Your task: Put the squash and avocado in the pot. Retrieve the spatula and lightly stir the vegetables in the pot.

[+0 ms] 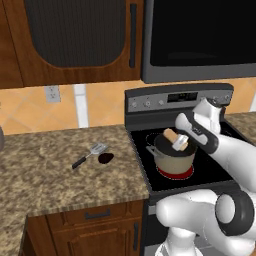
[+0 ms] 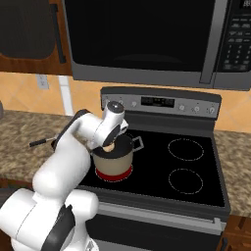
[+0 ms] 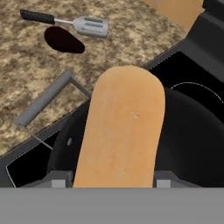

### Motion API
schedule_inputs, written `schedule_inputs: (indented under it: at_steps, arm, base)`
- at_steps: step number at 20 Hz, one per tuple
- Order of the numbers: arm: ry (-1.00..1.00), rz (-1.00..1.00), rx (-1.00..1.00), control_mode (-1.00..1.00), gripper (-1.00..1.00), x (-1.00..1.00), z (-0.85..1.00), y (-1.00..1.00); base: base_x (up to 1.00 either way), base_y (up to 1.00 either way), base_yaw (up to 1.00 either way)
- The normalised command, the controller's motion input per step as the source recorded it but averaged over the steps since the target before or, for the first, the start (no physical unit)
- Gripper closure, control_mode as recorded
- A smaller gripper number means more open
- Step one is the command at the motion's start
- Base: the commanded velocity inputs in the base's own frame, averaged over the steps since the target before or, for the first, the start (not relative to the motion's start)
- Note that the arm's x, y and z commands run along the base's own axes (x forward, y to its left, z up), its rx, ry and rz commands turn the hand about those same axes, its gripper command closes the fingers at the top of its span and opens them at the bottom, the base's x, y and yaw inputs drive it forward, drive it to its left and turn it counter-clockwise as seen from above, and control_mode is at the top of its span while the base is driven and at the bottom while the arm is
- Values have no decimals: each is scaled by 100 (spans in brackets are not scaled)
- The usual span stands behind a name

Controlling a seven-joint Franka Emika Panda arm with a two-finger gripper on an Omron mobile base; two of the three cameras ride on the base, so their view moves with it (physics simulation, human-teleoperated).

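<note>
The squash [image 3: 122,127] is a smooth, pale tan, stubby vegetable with a rounded end, clamped between the fingers of the gripper [image 1: 179,142] just above the dark mouth of the cream pot [image 1: 173,159], which sits on the stove's [image 2: 196,196] glowing front-left burner. In the hand view its long axis runs straight out from the fingers, rounded tip away from the hand; in the left base view it lies tilted across the pot's rim. The dark avocado [image 3: 63,40] and the spatula [image 3: 70,22] lie close together on the granite counter [image 1: 50,170] left of the stove.
</note>
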Motion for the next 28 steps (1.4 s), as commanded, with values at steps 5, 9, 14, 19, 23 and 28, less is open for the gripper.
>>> schedule_inputs:
  at_steps: [5, 9, 14, 19, 23, 28]
  arm:
    - [3, 2, 0, -100, 100, 34, -53, 0]
    - [0, 0, 0, -100, 100, 9, -25, 0]
    - [0, 0, 0, -100, -100, 1, -13, 1]
    - [-3, 0, 2, -100, -100, 0, 0, 1]
    - [-4, 1, 6, -100, -100, -9, 12, 14]
    - [-6, 0, 2, -100, -100, -67, 85, 40]
  base:
    - [0, 0, 0]
    - [0, 0, 0]
    - [0, 0, 0]
    - [0, 0, 0]
    - [0, 0, 0]
    - [0, 0, 0]
